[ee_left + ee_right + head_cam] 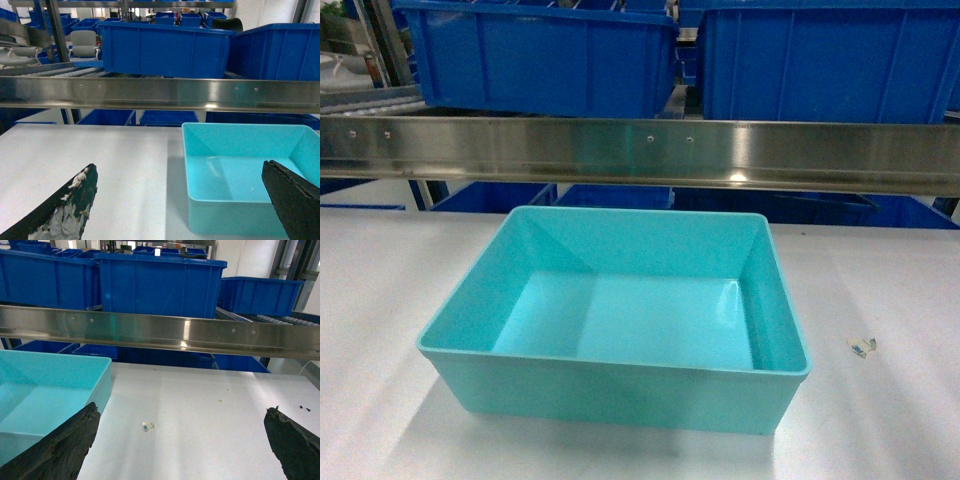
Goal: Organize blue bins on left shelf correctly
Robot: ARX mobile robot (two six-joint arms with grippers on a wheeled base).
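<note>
Small scrap (861, 346) on table (880, 420) too tiny to ID.

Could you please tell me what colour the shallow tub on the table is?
Light turquoise; the tub shows best in the head view.

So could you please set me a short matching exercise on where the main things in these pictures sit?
Things:
1. turquoise bin
2. dark blue crates
3. small white scrap
4. steel rail

Places:
A. up on the shelf behind the rail
B. middle of the white table
C. running across above the table
D. on the table, right of the bin

Pairs: 1-B, 2-A, 3-D, 4-C
</note>
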